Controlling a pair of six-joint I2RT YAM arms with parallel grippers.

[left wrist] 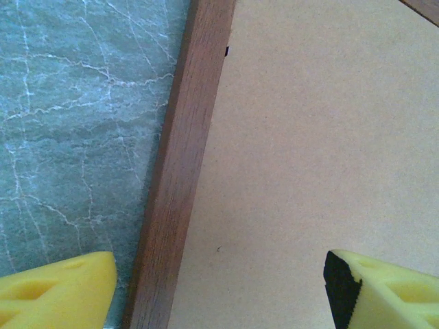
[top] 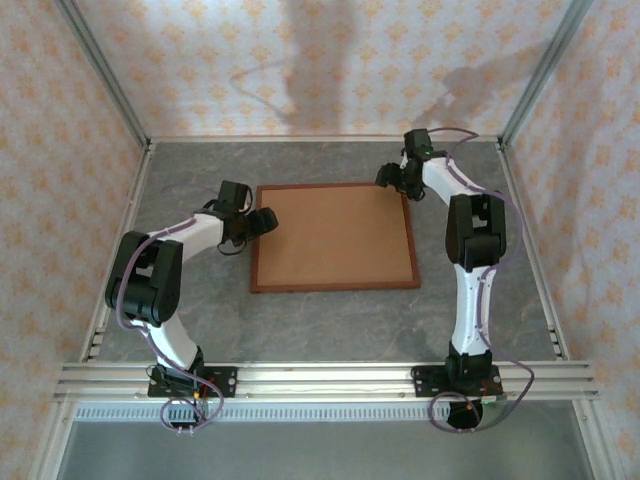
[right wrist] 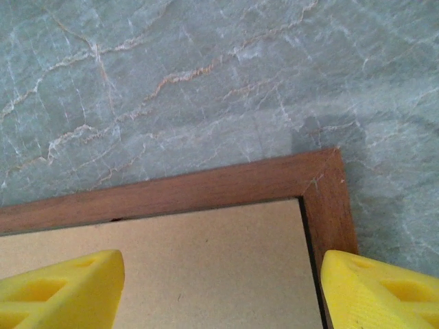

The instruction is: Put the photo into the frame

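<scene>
Top external view first: the thin dark reddish-brown wooden picture frame [top: 333, 287] lies flat in the middle of the grey marbled table [top: 330, 335], filled by a flat plain brown backing board [top: 333, 235]. Whatever sits beneath that board is hidden. The left gripper [top: 262, 222] hangs at the frame's left rail, toward its far end, and the right gripper [top: 390, 177] is at the far right corner.

Over to the left wrist: yellow fingers [left wrist: 62, 288] spread wide and holding nothing, one over the table, the other over the board, the rail running between them. On the right wrist it's the same story, jaws wide and empty, one finger over the board, the other over the right rail.

Where's the danger? If the left arm drops as it stands, one finger lands on the board and one outside the moulding. A squeeze would then pinch the rail and could drag or twist the whole frame across the smooth table. A press on one corner alone might tip the board up at the opposite edge or jam it crooked. With arms on opposite sides, uneven pulls could slew the frame round.
</scene>
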